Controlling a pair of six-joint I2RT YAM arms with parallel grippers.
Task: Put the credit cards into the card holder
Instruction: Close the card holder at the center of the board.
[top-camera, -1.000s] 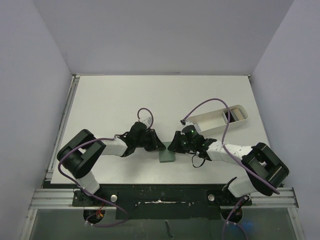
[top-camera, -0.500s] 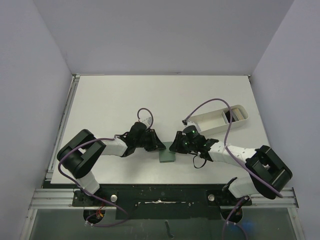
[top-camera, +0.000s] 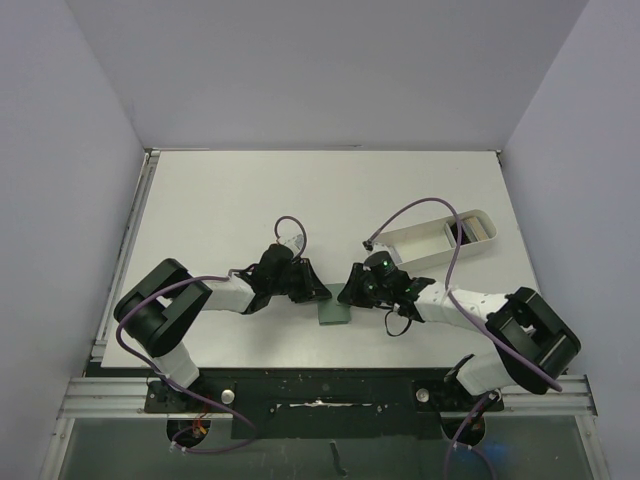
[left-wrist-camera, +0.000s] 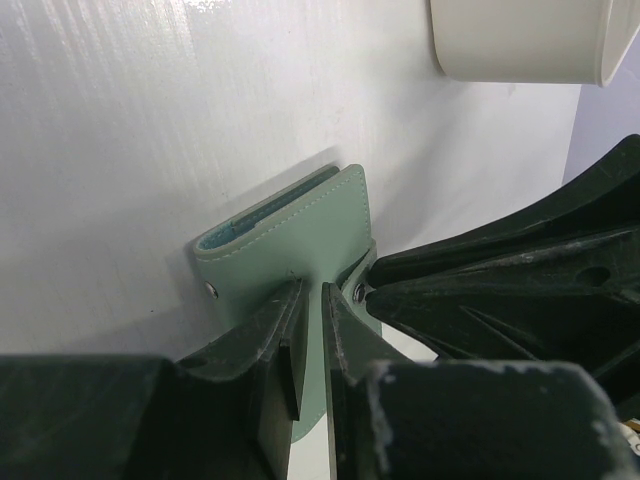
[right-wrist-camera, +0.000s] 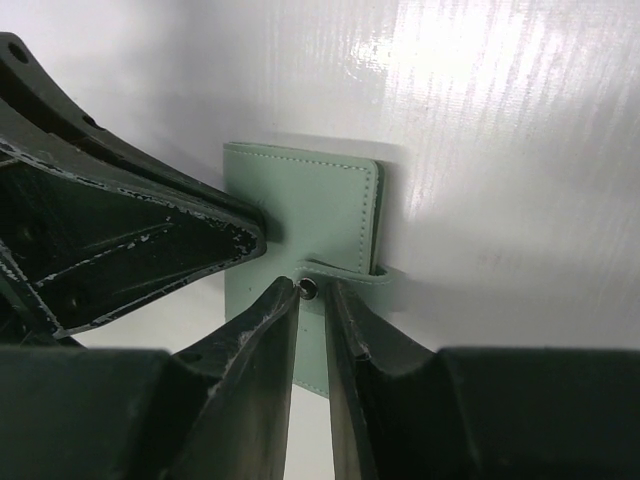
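**Card holder still snapped shut, both grippers working on it**

A white table (top-camera: 220, 200) stands between pale lilac walls, and the two arms reach in from its near edge. They meet at the card holder (top-camera: 333, 316), which lies flat and folded near that edge, its grey-green cover up.

The left gripper (top-camera: 320, 294) has its jaws almost together, with only a thin slit between them. The tips sit on the cover; I cannot tell if they pinch anything. The right gripper (top-camera: 347, 296) is also nearly closed, and the snap end of the strap (right-wrist-camera: 345, 272) sits between its tips, so it seems to be clamped on it.

I judge that the step is opening the holder, so no card is inside yet. The next move probably calls for pulling the strap off its snap while the left side keeps the holder down.

Farther back on the right is the long white tray (top-camera: 420, 238). The credit cards (top-camera: 480, 228) lie in its far end.

Count: two grippers, one holder, one tray. The cards are too small to count.
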